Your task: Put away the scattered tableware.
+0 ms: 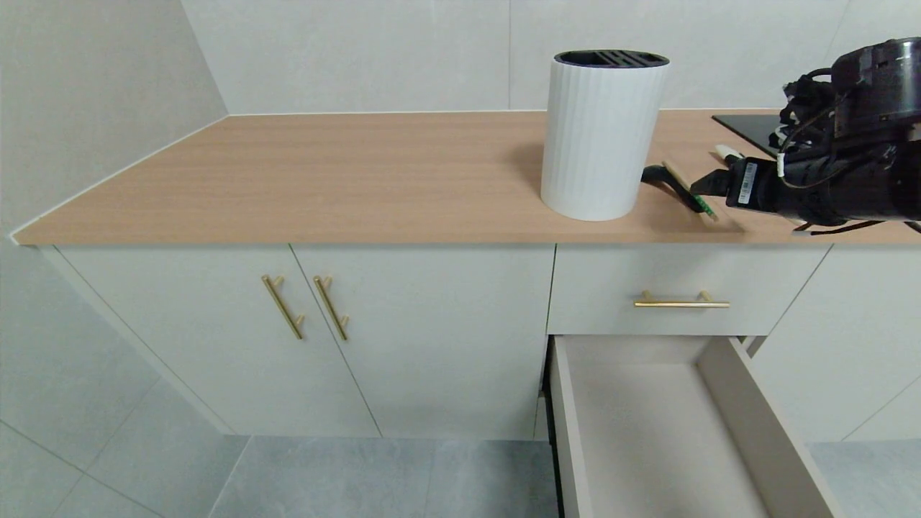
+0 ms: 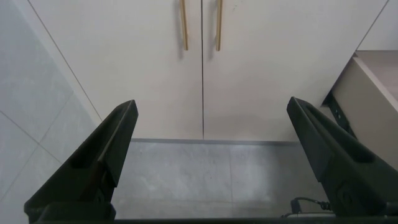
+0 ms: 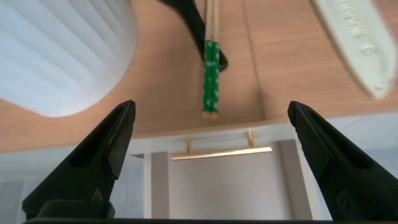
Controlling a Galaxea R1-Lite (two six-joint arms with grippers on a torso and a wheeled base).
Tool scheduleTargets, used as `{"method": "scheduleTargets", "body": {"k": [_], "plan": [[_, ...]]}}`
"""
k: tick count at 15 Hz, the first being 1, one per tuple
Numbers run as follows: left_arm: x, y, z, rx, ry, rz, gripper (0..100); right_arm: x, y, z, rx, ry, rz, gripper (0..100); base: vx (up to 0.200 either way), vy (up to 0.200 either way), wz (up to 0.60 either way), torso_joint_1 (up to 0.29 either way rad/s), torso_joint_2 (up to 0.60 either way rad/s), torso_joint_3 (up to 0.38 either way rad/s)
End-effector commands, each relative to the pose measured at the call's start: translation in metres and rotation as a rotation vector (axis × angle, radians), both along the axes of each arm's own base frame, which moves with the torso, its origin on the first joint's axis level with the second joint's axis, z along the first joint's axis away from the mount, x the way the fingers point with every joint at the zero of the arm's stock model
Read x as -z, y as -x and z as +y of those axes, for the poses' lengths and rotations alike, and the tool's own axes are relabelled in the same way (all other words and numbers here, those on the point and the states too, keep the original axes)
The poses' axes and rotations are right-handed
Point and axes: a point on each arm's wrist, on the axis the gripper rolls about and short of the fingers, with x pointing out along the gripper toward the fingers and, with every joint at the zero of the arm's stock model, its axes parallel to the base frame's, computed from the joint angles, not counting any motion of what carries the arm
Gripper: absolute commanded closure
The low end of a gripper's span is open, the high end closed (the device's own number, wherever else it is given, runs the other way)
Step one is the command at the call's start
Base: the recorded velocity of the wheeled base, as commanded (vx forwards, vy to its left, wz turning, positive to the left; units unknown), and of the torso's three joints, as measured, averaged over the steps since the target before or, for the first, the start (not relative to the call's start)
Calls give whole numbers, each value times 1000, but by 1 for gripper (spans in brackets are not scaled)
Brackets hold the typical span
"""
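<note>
A pair of wooden chopsticks (image 1: 692, 190) (image 3: 211, 74) with green ends lies on the wooden counter (image 1: 324, 173), just right of a tall white ribbed holder (image 1: 603, 137) (image 3: 59, 53). A black utensil (image 1: 662, 176) (image 3: 194, 22) lies under them, and a white utensil (image 1: 727, 152) (image 3: 356, 45) rests farther right. My right gripper (image 1: 709, 188) (image 3: 211, 163) hovers open just above the counter's front edge, its tips close to the chopsticks' green ends, holding nothing. My left gripper (image 2: 211, 162) hangs open low in front of the cabinet doors (image 2: 202, 68), empty.
Below the counter an open empty drawer (image 1: 647, 432) juts forward under a closed drawer with a gold handle (image 1: 681, 303) (image 3: 221, 151). A black cooktop (image 1: 748, 129) sits at the back right. Tiled walls bound the counter at the back and left.
</note>
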Motion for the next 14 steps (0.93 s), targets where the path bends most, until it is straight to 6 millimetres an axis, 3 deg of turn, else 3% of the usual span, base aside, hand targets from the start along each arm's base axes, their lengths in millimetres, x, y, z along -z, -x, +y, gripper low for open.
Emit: {"method": "scheduleTargets", "body": {"k": [1, 9, 14], "plan": [[0, 0, 0, -1, 0, 2, 0, 15, -13, 1, 8, 12, 42, 0, 0, 0, 0, 0, 0, 0], [0, 0, 0, -1, 0, 2, 0, 22, -24, 5, 5, 2, 13, 0, 0, 0, 0, 0, 0, 0], [0, 0, 0, -1, 0, 2, 0, 37, -38, 9, 3, 10, 30, 0, 0, 0, 0, 0, 0, 0]]}}
